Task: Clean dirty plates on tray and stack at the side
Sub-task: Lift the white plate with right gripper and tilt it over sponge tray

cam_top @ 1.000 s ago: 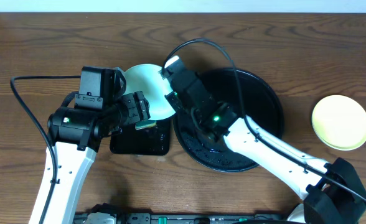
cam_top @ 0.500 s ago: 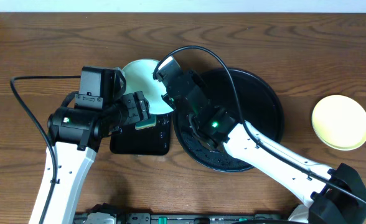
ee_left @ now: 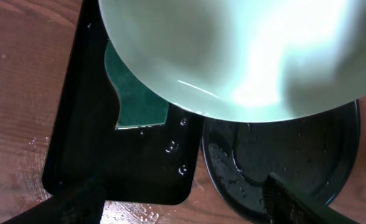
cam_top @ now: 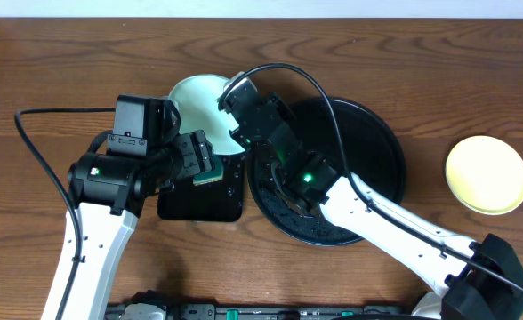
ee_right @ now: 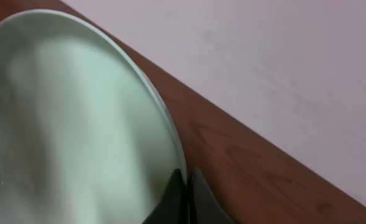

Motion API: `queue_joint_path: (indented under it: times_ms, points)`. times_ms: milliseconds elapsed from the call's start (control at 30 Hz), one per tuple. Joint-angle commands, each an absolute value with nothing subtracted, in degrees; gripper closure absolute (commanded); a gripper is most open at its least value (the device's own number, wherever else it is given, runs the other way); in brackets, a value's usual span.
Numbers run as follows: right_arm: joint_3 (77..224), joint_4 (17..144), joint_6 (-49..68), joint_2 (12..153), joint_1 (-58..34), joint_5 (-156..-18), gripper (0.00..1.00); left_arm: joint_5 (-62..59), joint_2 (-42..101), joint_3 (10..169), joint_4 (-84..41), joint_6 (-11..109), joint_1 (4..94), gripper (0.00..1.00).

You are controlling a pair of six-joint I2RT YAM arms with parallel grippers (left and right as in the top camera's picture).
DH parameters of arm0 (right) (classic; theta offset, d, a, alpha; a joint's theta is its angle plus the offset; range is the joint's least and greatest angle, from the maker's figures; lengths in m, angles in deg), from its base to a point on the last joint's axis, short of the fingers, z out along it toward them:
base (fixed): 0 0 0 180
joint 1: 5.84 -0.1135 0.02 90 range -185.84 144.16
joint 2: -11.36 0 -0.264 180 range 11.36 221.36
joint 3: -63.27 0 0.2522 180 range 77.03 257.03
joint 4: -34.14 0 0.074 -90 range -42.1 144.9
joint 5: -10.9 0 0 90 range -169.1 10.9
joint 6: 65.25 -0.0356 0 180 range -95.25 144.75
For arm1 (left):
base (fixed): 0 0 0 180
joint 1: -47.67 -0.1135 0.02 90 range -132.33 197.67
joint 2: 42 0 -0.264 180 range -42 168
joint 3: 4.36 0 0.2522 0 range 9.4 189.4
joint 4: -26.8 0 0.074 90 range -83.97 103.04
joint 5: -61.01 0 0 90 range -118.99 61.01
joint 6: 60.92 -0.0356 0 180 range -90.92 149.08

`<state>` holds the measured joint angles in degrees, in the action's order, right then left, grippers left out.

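My right gripper (cam_top: 237, 122) is shut on the rim of the pale mint plate (cam_top: 195, 102) and holds it tilted in the air left of the round black tray (cam_top: 388, 151). In the right wrist view the closed jaws (ee_right: 187, 186) pinch the plate's edge (ee_right: 65, 124). My left gripper (cam_top: 197, 158) is open, its fingers wide apart (ee_left: 183, 202), just below the mint plate (ee_left: 245, 50). The pale yellow plate (cam_top: 486, 175) lies on the table at the far right. The wet round tray (ee_left: 307, 162) holds no plate. The light blue plate is out of view.
A smaller black rectangular tray (cam_top: 195, 203) sits left of the round tray, with water drops on it (ee_left: 83, 137). A green sponge (cam_top: 208, 174) lies at its top edge by the left gripper, partly under the plate (ee_left: 139, 102).
My right gripper has carried the mint plate up. The left arm has not moved.
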<state>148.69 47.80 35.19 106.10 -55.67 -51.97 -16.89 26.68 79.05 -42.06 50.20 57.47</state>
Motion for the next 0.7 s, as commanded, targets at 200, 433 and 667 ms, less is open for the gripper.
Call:
queue_joint_path:
  times_ms: [200,433,667]
  points:
    - [149.5,46.7,36.7,104.2,-56.2,-50.5,0.99,-16.6,26.6,80.2,-42.1,49.7,57.2,0.18]
    - [149.5,45.6,39.2,104.2,-56.2,-49.6,0.99,-16.6,26.6,80.2,-42.1,49.7,57.2,0.18]
    - [149.5,45.5,39.3,104.2,-56.2,-48.9,0.99,-16.6,26.6,80.2,-42.1,49.7,57.2,0.18]
